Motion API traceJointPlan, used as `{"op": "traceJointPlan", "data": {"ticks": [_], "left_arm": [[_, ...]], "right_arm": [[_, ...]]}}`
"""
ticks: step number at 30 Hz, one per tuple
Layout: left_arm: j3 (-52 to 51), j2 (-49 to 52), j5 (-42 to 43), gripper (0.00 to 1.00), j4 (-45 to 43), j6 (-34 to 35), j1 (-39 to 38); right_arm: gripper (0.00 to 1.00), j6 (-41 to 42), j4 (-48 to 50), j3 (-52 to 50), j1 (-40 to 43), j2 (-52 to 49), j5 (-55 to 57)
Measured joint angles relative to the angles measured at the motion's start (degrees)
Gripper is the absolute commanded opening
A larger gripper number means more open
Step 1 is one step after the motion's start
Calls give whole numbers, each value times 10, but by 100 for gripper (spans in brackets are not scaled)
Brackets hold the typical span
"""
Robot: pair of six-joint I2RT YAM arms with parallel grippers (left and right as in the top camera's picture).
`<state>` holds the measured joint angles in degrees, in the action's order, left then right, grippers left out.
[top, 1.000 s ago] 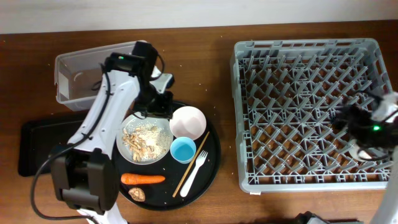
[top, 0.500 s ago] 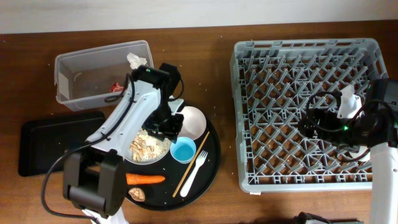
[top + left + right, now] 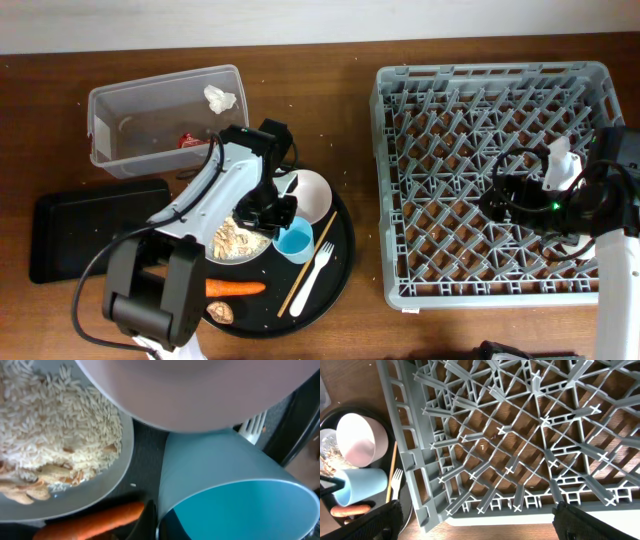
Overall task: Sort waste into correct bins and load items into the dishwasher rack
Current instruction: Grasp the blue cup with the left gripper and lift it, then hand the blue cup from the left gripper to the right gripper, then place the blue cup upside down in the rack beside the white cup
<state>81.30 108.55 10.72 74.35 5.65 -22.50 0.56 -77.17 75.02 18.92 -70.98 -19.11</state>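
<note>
Left claw (image 3: 284, 226) now lower, tight on one blue cup (image 3: 297, 242); right claw (image 3: 505, 196) wide above one rack (image 3: 470, 95)

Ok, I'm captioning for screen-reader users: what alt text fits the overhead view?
The left end effector pinches the rim of a light blue cup on a round black tray, beside a pale pink bowl, a plate of food scraps, a carrot and a white fork. The right end effector hangs open over the grey dishwasher rack.
</note>
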Motion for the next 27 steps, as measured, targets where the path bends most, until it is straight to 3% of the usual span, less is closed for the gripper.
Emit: {"op": "traceJointPlan", "data": {"ticks": [5,9,17,20,23,27], "left_arm": [[48,-8,4,0,35,-5,4],[92,-45,58,0,41,-38,29],[110,-97,412,0,-37,-214,79],[110,-97,520,0,-71,-237,78],[110,-97,608,0,-94,-248,74],[110,-97,666,0,-97,-253,66]], "right_arm": [[98,-2,0,0,0,-1,1],[98,-42,-9,0,0,-1,-49],[99,-240,-36,0,-18,-5,-295],[100,-298,-31,0,-57,-8,-371],[88,-332,3,0,-113,-9,-414],[88,-351,48,0,-172,-21,-452]]}}
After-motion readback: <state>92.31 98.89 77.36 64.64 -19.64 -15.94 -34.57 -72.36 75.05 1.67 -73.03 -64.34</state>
